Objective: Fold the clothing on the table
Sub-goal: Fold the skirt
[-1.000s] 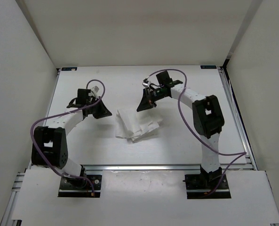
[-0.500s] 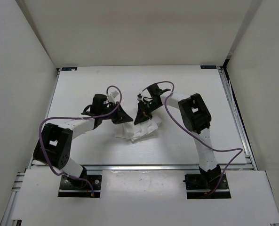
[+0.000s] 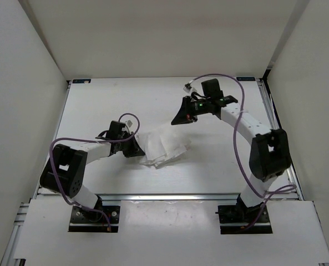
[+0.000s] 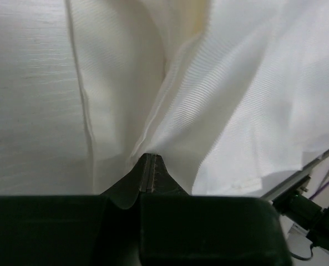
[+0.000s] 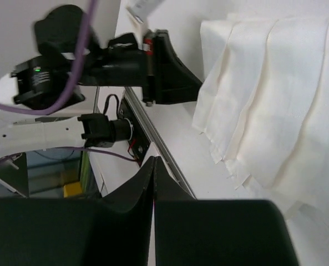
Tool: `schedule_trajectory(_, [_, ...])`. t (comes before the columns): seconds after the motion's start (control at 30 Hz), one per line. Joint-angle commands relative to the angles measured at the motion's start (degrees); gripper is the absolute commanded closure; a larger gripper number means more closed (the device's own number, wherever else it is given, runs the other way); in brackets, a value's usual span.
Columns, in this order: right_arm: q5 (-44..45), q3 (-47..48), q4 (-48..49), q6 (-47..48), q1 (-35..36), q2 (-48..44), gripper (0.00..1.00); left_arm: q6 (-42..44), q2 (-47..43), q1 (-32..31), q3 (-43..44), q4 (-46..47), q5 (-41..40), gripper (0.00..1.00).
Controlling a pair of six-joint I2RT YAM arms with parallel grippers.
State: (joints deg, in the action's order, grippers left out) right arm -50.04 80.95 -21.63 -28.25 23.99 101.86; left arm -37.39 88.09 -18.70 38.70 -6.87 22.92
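right arm has swung up and off the cloth toward the far side, and the left arm has slid in low at the garment's left edge. left gripper (image 3: pixel 133 148) is shut; creases run into its tip in the wrist view, but it looks empty, just at the clothing (image 3: pixel 165 145) (thin layer, can't be certain). right gripper (image 3: pixel 181 118) is closed on nothing and hangs clear, likely giving the left room. the garment lies bunched and part-folded mid table (image 3: pixel 97 105). nothing blocks it, and the near rail (image 3: pixel 170 196) is well apart.

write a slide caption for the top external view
Left gripper is shut, empty, at the near-left edge of the crumpled white clothing; right gripper hovers shut beyond it.
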Motion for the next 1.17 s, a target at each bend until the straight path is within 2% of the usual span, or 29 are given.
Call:
schedule_trajectory(0.0, [2.13, -3.33, 1.16, -0.32, -1.75, -7.27, 0.99, 0.74, 2.6, -1.08, -1.08, 1.85, -3.23, 1.0])
schedule_trajectory(0.13, [7.57, -6.06, -4.28, 3.37, -3.94, -13.35, 0.98, -0.49, 4.71, -0.9, -0.99, 5.19, -3.66, 1.0])
schedule_trajectory(0.17, [8.2, -6.59, -5.0, 3.81, -4.04, -15.45, 0.95, -0.84, 5.07, -0.73, -0.99, 5.73, -3.58, 1.0])
schedule_trajectory(0.27, [10.75, -9.05, -7.63, 5.31, -6.74, -20.72, 0.82, -2.42, 3.85, 0.23, -0.29, 5.38, -2.36, 1.0])
schedule_trajectory(0.3, [11.62, -10.53, -8.34, 5.57, -7.72, -22.83, 0.74, -2.95, 1.4, 0.76, 0.06, 5.12, -2.09, 0.99])
schedule_trajectory(0.4, [14.52, -14.75, -8.78, 6.89, -11.06, -28.63, 0.6, -2.26, -8.16, 3.39, 2.17, 1.17, -4.27, 0.92])
schedule_trajectory(0.47, [15.58, -19.31, -7.47, 6.72, -13.86, -31.71, 0.55, 0.37, -14.07, 5.76, 4.71, -4.61, -5.6, 0.66])
schedule_trajectory(0.5, [15.85, -20.47, -7.38, 6.89, -15.62, -33.38, 0.52, 1.86, -14.87, 7.87, 5.24, -7.51, -4.65, 0.59])
schedule_trajectory(0.6, [16.2, -24.08, -8.51, 8.03, -20.37, -34.54, 0.46, 5.82, -18.13, 11.22, 5.34, -13.05, -5.77, 0.27])
schedule_trajectory(0.63, [16.99, -24.17, -9.3, 8.47, -21.52, -34.28, 0.44, 8.01, -19.18, 11.92, 5.16, -14.9, -5.17, 0.21])
schedule_trajectory(0.67, [18.56, -24.08, -10.96, 9.43, -21.96, -33.84, 0.43, 9.16, -20.06, 11.84, 4.64, -15.71, -5.08, 0.01])
schedule_trajectory(0.77, [25.58, -21.63, -15.44, 13.12, -22.5, -30.68, 0.43, 12.24, -21.64, 12.72, 3.06, -20.1, -3.41, 0.01])
schedule_trajectory(0.9, [32.27, -17.41, -19.76, 15.85, -21.35, -25.32, 0.43, 12.69, -25.07, 11.23, -0.72, -23.18, -7.1, 0.01])
schedule_trajectory(1.03, [32.64, -17.92, -19.59, 15.68, -19.07, -23.29, 0.41, 12.6, -29.47, 14.21, -3.8, -24.67, -3.68, 0.01])
schedule_trajectory(1.13, [34.04, -18.28, -18.37, 15.94, -16.44, -22.5, 0.4, 14.71, -30.52, 14.66, -4.15, -27.13, -4.28, 0.01])
